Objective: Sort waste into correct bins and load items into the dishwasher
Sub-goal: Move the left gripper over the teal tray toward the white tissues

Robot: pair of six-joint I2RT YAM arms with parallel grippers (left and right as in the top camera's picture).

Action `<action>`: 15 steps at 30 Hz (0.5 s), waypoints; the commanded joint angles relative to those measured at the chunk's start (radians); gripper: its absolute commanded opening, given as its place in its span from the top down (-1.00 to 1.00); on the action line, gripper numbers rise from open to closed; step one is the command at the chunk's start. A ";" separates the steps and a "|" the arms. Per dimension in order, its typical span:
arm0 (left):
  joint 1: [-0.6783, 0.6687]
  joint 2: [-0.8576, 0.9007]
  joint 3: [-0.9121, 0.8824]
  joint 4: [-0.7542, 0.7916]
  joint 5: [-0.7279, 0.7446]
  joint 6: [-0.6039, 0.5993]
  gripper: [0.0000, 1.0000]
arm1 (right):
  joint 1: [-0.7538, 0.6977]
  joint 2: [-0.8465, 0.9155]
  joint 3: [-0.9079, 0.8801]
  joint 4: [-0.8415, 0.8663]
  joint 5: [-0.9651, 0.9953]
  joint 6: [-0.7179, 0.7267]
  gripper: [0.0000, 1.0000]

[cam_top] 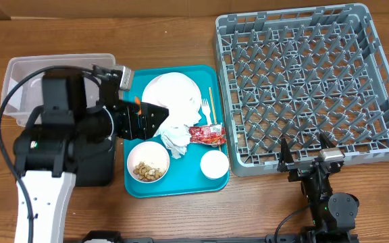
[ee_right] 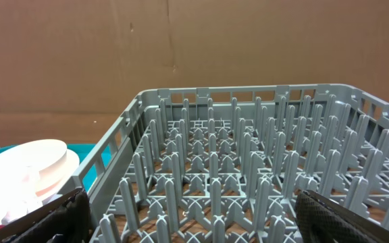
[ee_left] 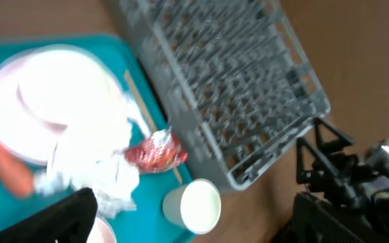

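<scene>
On the teal tray [cam_top: 135, 187] lie a white plate [cam_top: 174, 91], a crumpled napkin [cam_top: 175, 138], a red wrapper [cam_top: 206, 134], a fork [cam_top: 206, 108], a thin stick [cam_top: 210, 96], a bowl of beige food bits [cam_top: 148, 163] and a small cup [cam_top: 215, 164]. An orange carrot [cam_top: 138, 101] peeks out beside my left gripper [cam_top: 159, 120], which hangs open over the napkin and the plate's edge. The blurred left wrist view shows the napkin [ee_left: 93, 165], wrapper [ee_left: 155, 154] and cup [ee_left: 194, 204] below. My right gripper [cam_top: 306, 154] stands open at the front rim of the grey dishwasher rack [cam_top: 309, 88].
A clear tub [cam_top: 19, 77] sits at the far left, with a black tray [cam_top: 96, 165] in front of it largely under my left arm. In the right wrist view, upright pegs of the rack [ee_right: 215, 155] fill the space ahead, with a plain brown wall behind.
</scene>
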 commanded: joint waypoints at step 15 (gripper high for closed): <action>-0.256 0.050 -0.004 -0.105 -0.653 -0.351 -0.60 | -0.003 -0.005 -0.011 0.004 0.006 -0.003 -1.00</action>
